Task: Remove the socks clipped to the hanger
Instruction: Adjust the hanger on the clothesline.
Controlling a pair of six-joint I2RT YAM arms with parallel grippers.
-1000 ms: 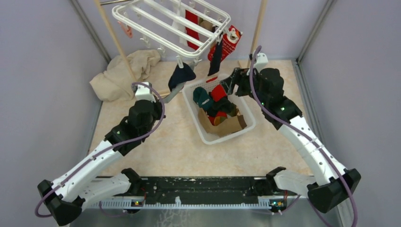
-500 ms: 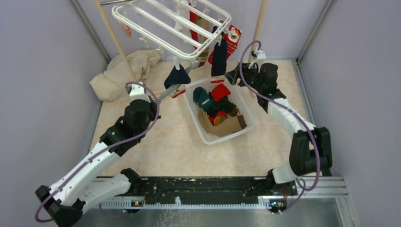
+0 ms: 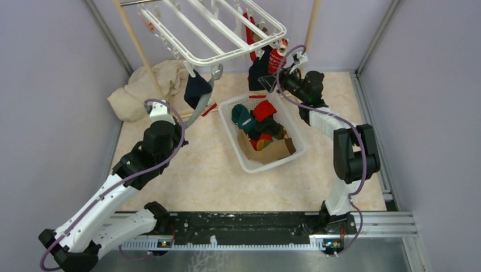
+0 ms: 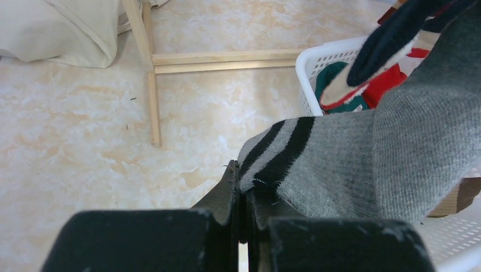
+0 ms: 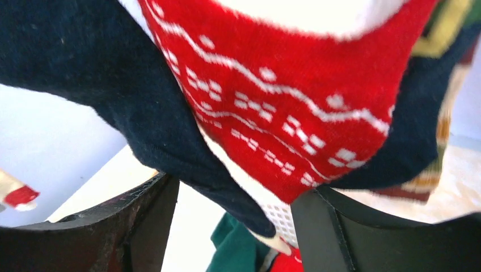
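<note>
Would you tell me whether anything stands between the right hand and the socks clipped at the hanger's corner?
Nothing visible does: the right hand is open, and the red patterned sock and the navy sock beside it hang between its jaws.

L hand (image 4: 243, 182) clamped, R hand (image 5: 235, 218) spread

The hanger (image 3: 249, 45) and the perforated basket (image 3: 232, 139) are smooth, glossy white plastic, and a piece of matt brown cardboard (image 3: 275, 148) lies in the basket. The grey striped sock (image 4: 363, 164) is a fuzzy ribbed knit; the red patterned sock (image 5: 295, 102) is a finer knit, beside a matt navy sock (image 5: 113, 73). The desk (image 3: 193, 170) has a smooth, faintly shiny marbled beige face, the poles (image 3: 136, 48) are bare pale wood, and the cream cloth (image 3: 136, 93) at the far left is crumpled and matt.
</note>
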